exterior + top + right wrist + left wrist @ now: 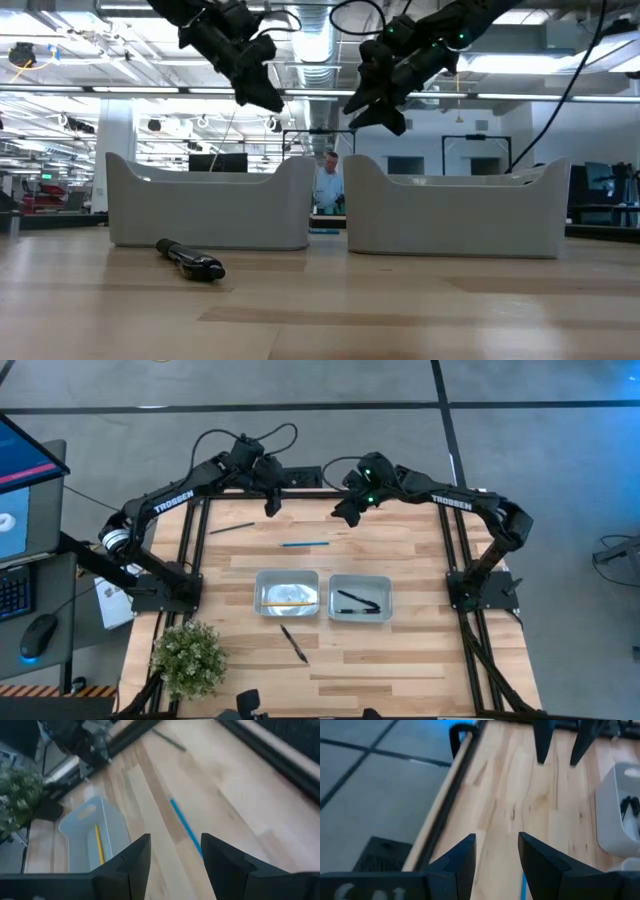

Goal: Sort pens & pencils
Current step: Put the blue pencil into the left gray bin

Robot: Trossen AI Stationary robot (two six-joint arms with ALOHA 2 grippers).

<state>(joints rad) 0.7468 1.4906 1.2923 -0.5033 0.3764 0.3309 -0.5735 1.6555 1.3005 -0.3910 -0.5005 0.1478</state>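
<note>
Wooden butcher-block table (400, 660) carries two pale grey plastic trays side by side, and we take the left tray (288, 594) as our landmark. Inside it lies the yellow pencil (290, 603). Just to its right is the second tray (360, 598), which holds thin black pens (358, 601). Another black pen (294, 644) lies on the bare wood just in front of the left tray, toward the table's near edge. Behind the left tray, toward the far edge, rests the light blue pencil (305, 544), and farther back and to the left lies the dull greenish-dark pencil (231, 527).

Our left gripper (496, 851) hangs above the far edge of the table, well behind the left tray, its fingers parted with nothing between them. Our right gripper (175, 854) hovers beside it, also behind the trays, over the blue pencil, fingers spread and empty.

A small leafy potted plant (188, 656) stands at the near left corner, left of the landmark tray.
</note>
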